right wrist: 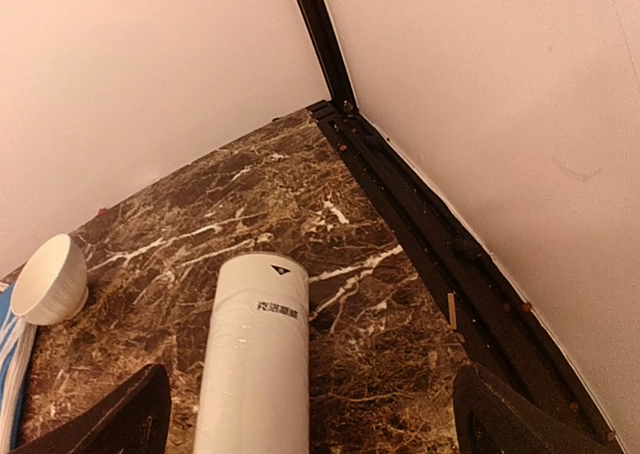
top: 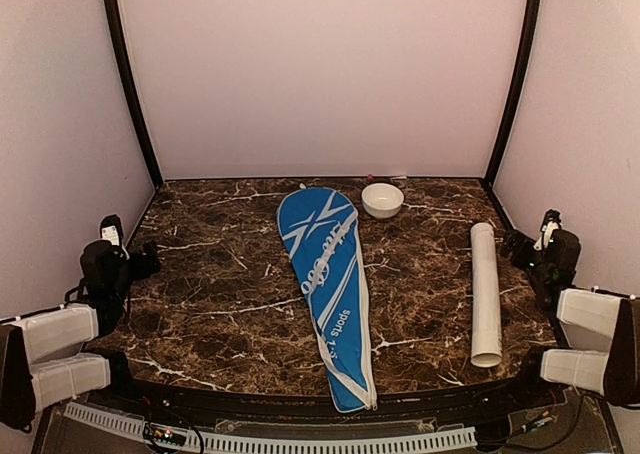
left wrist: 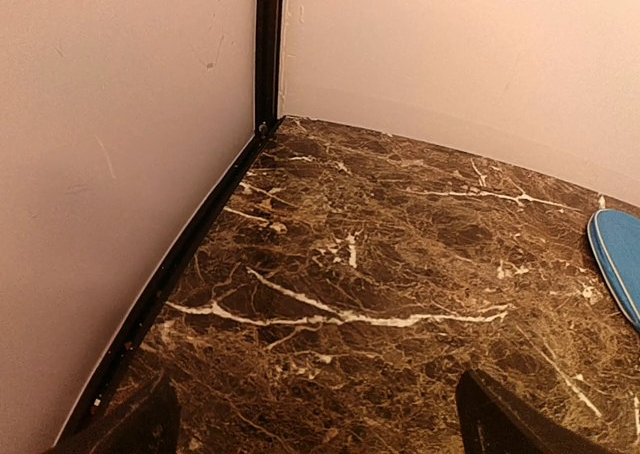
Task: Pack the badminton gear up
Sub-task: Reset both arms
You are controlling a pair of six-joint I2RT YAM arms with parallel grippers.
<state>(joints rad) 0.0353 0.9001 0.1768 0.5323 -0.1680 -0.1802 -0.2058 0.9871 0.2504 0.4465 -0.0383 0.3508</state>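
The long blue racket cover (top: 330, 284) with white trim lies flat down the middle of the marble table (top: 220, 294), its wide end at the back; its edge (left wrist: 618, 259) shows at the right of the left wrist view. A long white tube (top: 485, 292) lies on the right side, seen close up (right wrist: 255, 364) in the right wrist view. My left gripper (top: 122, 252) moves open above the left table edge, nothing between its fingers (left wrist: 500, 419). My right gripper (top: 545, 242) moves open at the right edge, beside the tube. Rackets and shuttlecocks are out of view.
A small white bowl (top: 382, 199) stands at the back, just right of the cover's wide end, also visible as the bowl (right wrist: 48, 279) in the right wrist view. Pale walls with black corner posts (top: 128, 84) enclose the table on three sides.
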